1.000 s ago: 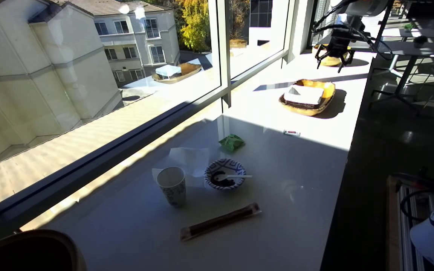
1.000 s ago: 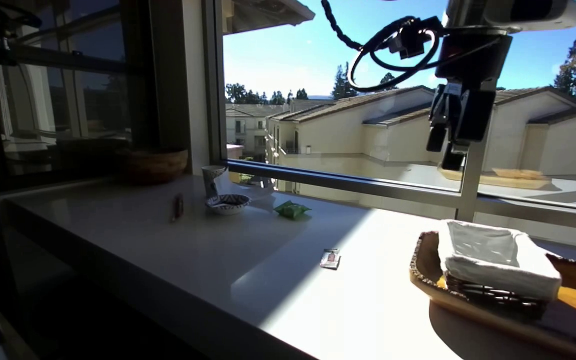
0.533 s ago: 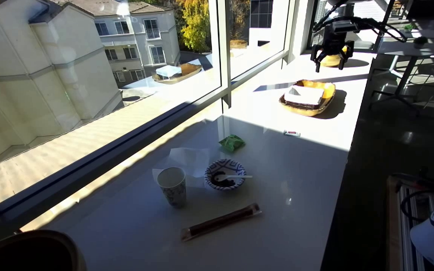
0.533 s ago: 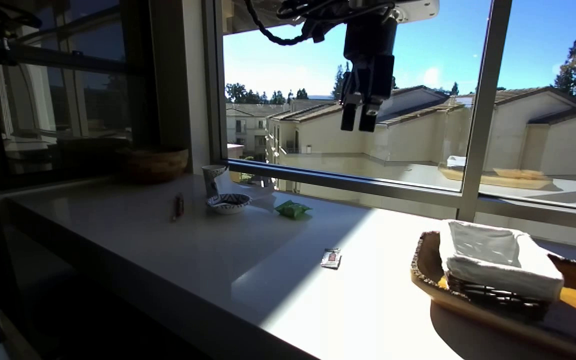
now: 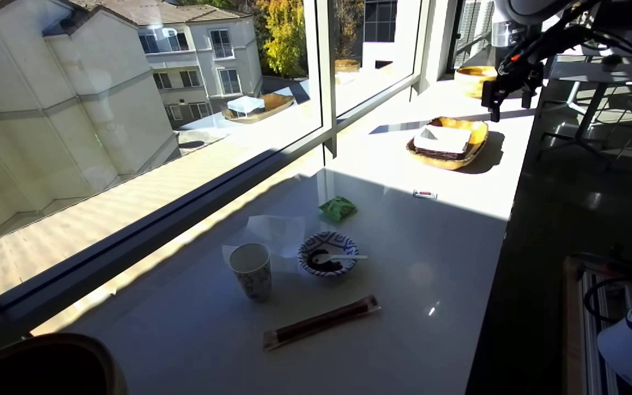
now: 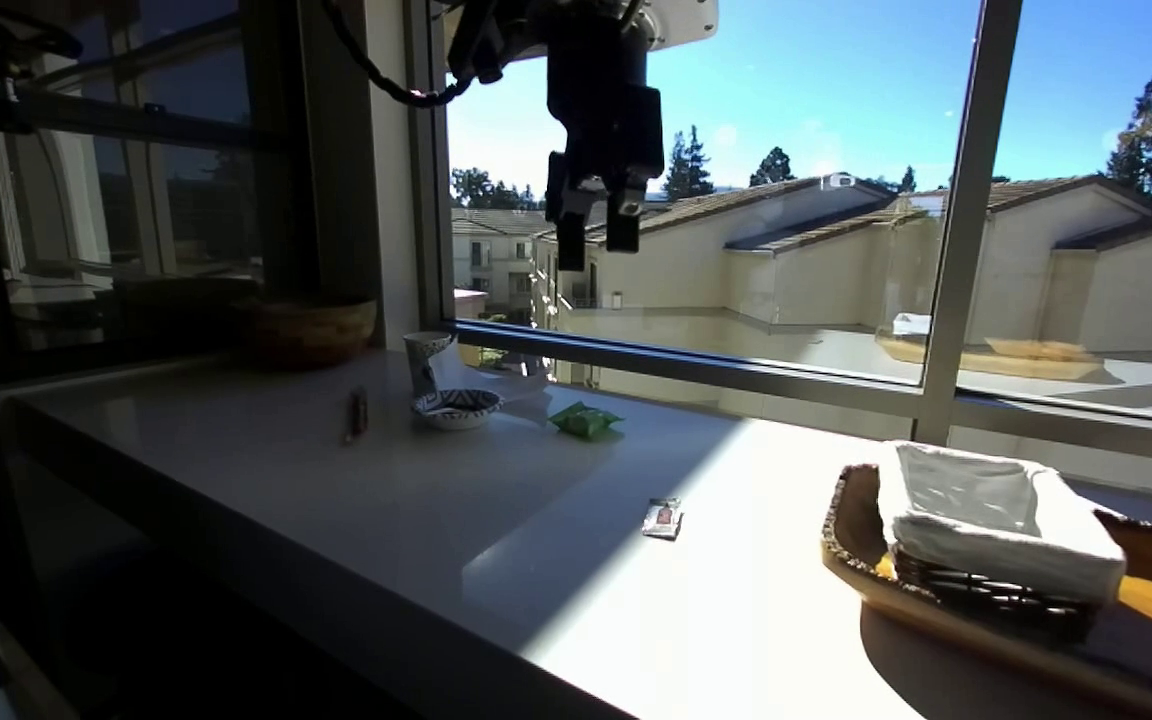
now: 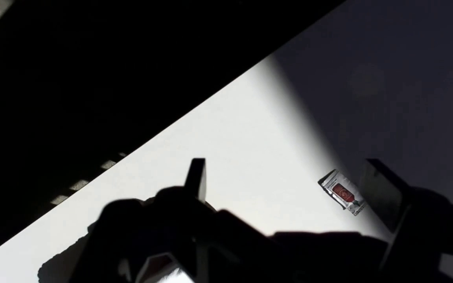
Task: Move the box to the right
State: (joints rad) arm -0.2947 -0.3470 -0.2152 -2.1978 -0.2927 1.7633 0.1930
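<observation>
The box is a small squarish basket with a white cloth lining over dark wicker sides (image 5: 442, 139) (image 6: 1006, 515). In both exterior views it sits inside an orange-yellow wooden dish (image 5: 478, 134) (image 6: 851, 540) on the white counter. My gripper (image 5: 509, 107) (image 6: 597, 250) hangs in the air, well above the counter and apart from the box. In the wrist view the gripper (image 7: 285, 161) is open, with nothing between its fingers. There the box is mostly hidden behind the gripper; a white patch at the bottom left may be part of it.
A sauce sachet (image 7: 342, 192) (image 6: 662, 518) lies on the counter below the gripper. A green packet (image 5: 338, 208), a patterned paper bowl with a spoon (image 5: 328, 266), a paper cup (image 5: 251, 274) and a wrapped stick (image 5: 321, 323) lie further along. A window runs beside the counter.
My gripper has swung far to the left in an exterior view, away from the box and over the sachet, and has turned. The box and the other objects have not moved.
</observation>
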